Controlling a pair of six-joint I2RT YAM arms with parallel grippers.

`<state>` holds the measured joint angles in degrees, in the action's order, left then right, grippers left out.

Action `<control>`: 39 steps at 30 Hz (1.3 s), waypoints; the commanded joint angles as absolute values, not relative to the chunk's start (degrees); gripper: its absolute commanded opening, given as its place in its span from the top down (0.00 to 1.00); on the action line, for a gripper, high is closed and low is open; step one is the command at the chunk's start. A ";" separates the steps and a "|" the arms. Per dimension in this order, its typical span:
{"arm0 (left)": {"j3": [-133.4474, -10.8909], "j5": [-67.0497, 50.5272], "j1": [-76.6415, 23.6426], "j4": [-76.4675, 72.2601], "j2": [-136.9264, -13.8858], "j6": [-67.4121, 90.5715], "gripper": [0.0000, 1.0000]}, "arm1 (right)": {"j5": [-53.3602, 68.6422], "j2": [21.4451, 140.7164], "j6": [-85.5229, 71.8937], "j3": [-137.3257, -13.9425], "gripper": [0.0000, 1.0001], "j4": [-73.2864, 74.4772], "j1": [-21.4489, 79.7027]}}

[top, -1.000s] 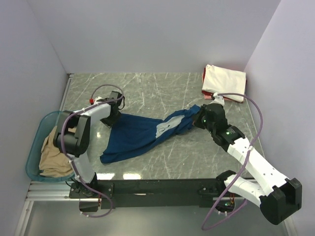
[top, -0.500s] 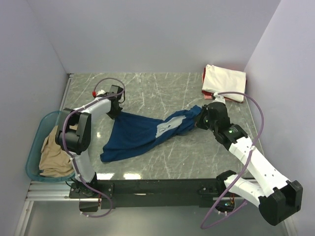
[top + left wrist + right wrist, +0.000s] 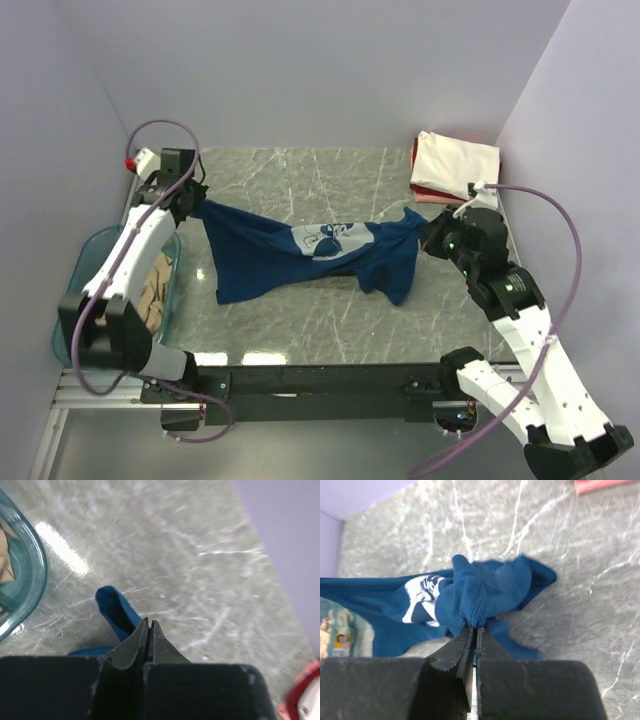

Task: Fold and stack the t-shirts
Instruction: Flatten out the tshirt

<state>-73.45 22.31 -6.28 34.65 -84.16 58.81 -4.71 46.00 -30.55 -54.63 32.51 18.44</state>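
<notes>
over one table (image 3: 300,180), one navy t-shirt (image 3: 265,255)

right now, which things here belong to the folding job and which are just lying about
Job:
navy blue cloth t-shirt with pale print
folded cream cloth t-shirt
red t-shirt beneath it
tan cloth t-shirt

Lying about:
translucent teal plastic tub holding the tan one

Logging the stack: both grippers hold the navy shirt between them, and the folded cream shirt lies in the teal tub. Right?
Not the tub: top external view shows the cream shirt on a red shirt at the table's far right. The left gripper and right gripper hold the navy shirt.
</notes>
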 commanded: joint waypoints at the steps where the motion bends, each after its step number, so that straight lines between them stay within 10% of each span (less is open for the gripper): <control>1: -76.11 23.12 -5.63 36.04 -76.83 55.55 1.00 | -5.80 42.29 -29.09 -59.15 1.00 34.98 17.67; 14: -92.78 13.03 -3.34 33.57 -94.77 47.75 1.00 | -2.13 54.91 -29.79 -59.41 0.96 27.52 13.02; 17: -108.33 8.27 -2.82 41.37 -108.39 45.62 0.97 | 1.04 64.40 -29.80 -61.07 0.78 25.14 7.83; 19: -114.32 6.51 -2.72 43.94 -111.78 45.27 0.75 | 2.45 70.21 -30.06 -61.61 0.57 23.38 3.81; 23: -101.29 4.30 -2.81 36.07 -102.88 47.01 0.33 | 6.50 72.78 -30.50 -59.51 0.35 21.89 0.70; 39: -41.93 9.49 -4.39 24.00 -69.69 65.04 0.53 | 11.42 54.23 -33.40 -33.14 0.35 14.42 2.37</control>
